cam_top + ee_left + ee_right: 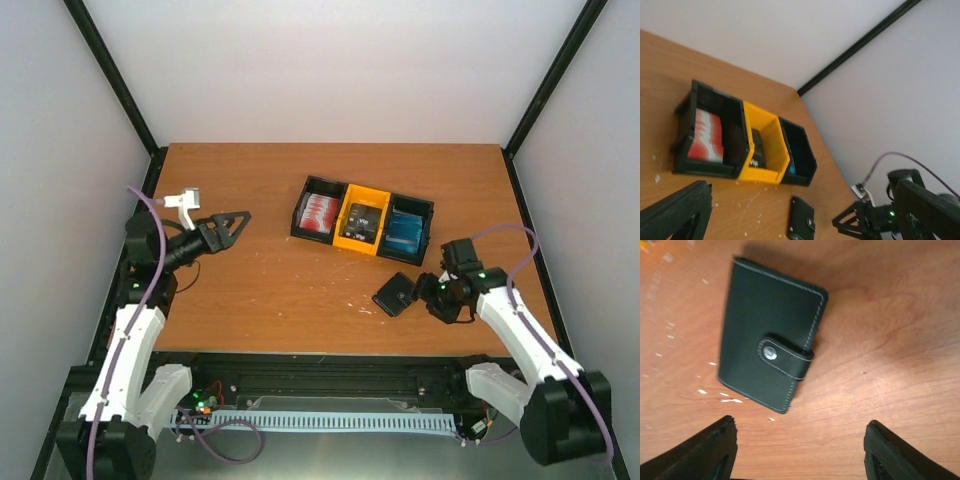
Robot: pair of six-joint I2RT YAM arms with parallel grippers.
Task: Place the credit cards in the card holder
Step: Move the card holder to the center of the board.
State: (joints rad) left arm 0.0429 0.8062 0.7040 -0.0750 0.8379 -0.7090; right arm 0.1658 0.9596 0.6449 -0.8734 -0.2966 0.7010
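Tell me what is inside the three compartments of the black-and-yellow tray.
In the tray, the left compartment holds red-and-white cards, the yellow middle one dark cards, the right one blue cards. How many cannot be seen: they overlap.

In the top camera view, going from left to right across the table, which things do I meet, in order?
left gripper → red-and-white cards → dark cards → blue cards → right gripper. The card holder lies nearer than the blue cards and shares their place sideways, so I leave it out.
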